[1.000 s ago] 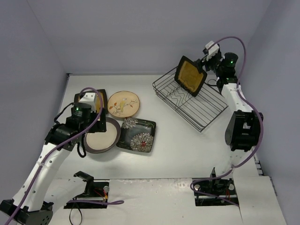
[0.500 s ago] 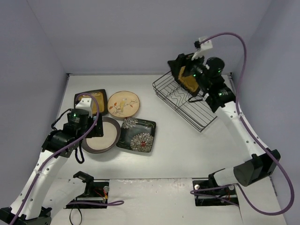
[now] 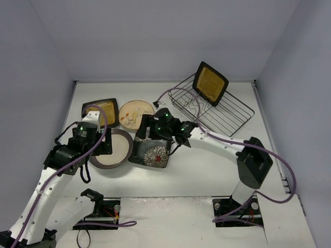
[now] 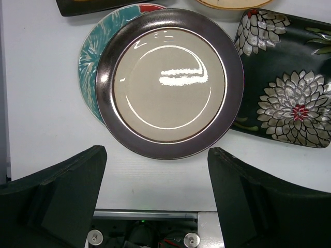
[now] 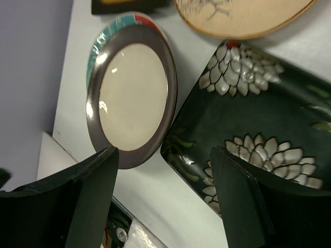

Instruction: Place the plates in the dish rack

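Reaching for the next plate is judged the step in hand: the right fingers point(image 5: 88, 206), spread open over the left rim of the dark rectangular white-flowered plate point(image 5: 258, 119), must be lowered and closed. The square amber plate point(image 3: 210, 83), handled a moment ago, is left standing in the black wire dish rack point(image 3: 227, 111), far right. The left fingers point(image 4: 57, 191) are held open above the round cream brown-rimmed plate point(image 4: 163, 82).

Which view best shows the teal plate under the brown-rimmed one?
Left wrist: the teal plate shows as a wide crescent left of the brown-rimmed plate, with a red patch at its top edge. Right wrist catches only a thin sliver of it. In the top view I cannot make it out.
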You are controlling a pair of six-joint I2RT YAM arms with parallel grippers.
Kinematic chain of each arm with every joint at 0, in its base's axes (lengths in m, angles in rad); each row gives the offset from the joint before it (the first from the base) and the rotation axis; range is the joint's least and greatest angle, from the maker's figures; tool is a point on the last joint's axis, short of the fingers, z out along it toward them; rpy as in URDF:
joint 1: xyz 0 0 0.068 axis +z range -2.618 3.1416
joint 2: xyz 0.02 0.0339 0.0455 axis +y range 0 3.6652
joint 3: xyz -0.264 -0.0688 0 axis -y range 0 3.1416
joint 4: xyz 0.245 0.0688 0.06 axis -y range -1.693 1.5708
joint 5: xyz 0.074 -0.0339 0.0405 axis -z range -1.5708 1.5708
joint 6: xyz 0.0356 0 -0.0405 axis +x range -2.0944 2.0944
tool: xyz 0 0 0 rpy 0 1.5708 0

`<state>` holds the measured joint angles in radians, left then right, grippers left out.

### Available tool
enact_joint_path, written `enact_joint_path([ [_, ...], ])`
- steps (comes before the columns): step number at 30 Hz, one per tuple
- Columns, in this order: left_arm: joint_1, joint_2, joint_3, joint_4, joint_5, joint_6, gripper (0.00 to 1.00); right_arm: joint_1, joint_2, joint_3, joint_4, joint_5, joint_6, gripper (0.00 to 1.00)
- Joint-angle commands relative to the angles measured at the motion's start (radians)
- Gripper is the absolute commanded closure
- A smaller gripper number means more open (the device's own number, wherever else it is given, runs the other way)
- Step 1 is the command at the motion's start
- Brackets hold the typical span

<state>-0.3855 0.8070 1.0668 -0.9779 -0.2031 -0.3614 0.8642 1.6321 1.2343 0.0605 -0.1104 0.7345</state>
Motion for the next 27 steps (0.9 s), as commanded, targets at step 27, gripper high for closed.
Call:
enact_joint_path([
  [27, -0.004, -0.06, 0.087, -0.077, -0.018, 0.007, 0.2, 0.091, 0.445, 0.189, 0.315, -0.133, 0.221, 0.67],
])
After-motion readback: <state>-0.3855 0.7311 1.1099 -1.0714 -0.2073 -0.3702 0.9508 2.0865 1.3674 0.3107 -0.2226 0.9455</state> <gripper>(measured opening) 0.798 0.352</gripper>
